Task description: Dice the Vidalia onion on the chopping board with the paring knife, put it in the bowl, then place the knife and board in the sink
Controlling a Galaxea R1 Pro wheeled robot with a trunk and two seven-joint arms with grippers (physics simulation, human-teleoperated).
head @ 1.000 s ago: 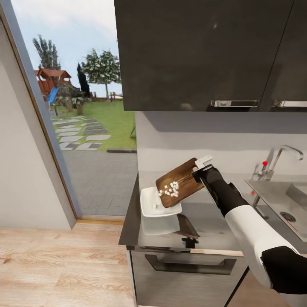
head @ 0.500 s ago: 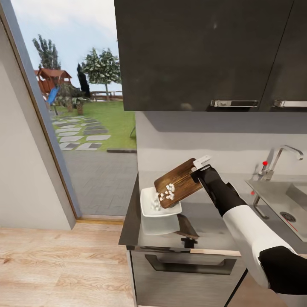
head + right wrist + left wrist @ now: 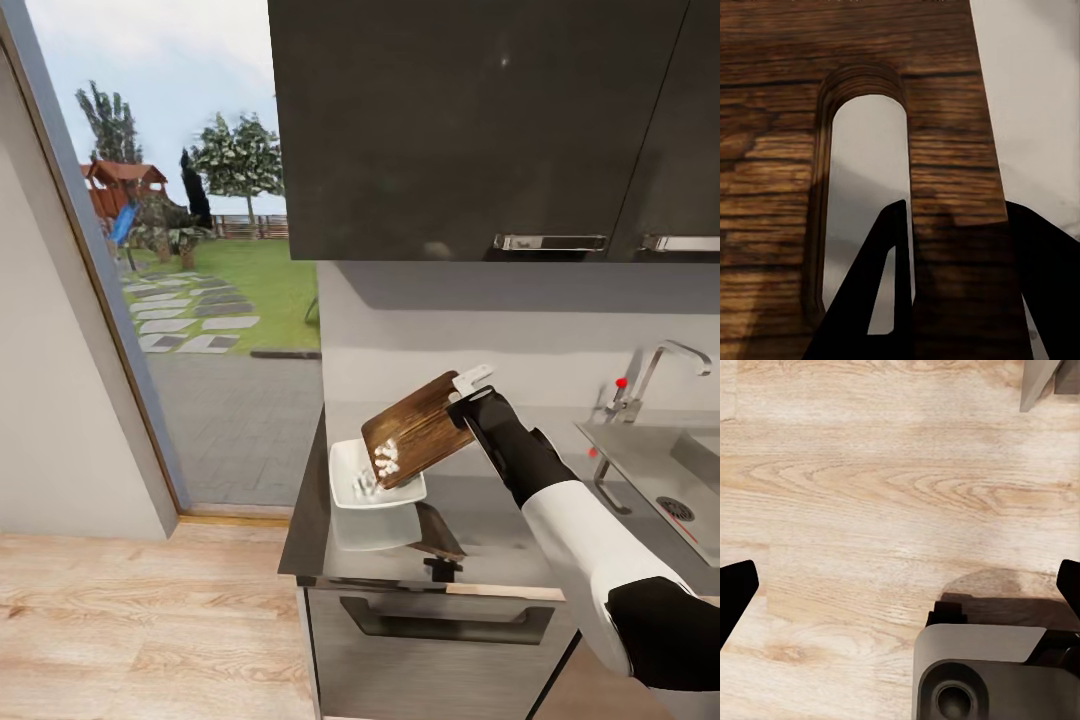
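Note:
My right gripper [image 3: 466, 396] is shut on the handle end of the chopping board [image 3: 420, 425] and holds it tilted, its low end over the white bowl [image 3: 343, 466] on the countertop [image 3: 490, 525]. Diced onion cubes [image 3: 385, 460] cluster at the board's low edge, and a few [image 3: 362, 487] lie in the bowl. In the right wrist view the board [image 3: 945, 112] and its oval slot are close up, with my gripper [image 3: 960, 281] clamped on the strip beside the slot. My left gripper [image 3: 900, 585] hangs open over the wooden floor [image 3: 870, 495]. I cannot make out the paring knife.
The sink [image 3: 650, 465] and its chrome tap [image 3: 668, 362] lie at the right end of the counter. Dark wall cabinets [image 3: 470, 120] hang overhead. An oven front [image 3: 450, 620] sits under the counter, and a glass door [image 3: 170, 250] opens to a garden on the left.
The board has tipped a little steeper, and the onion cubes have slid down it to its low edge, some dropping into the bowl.

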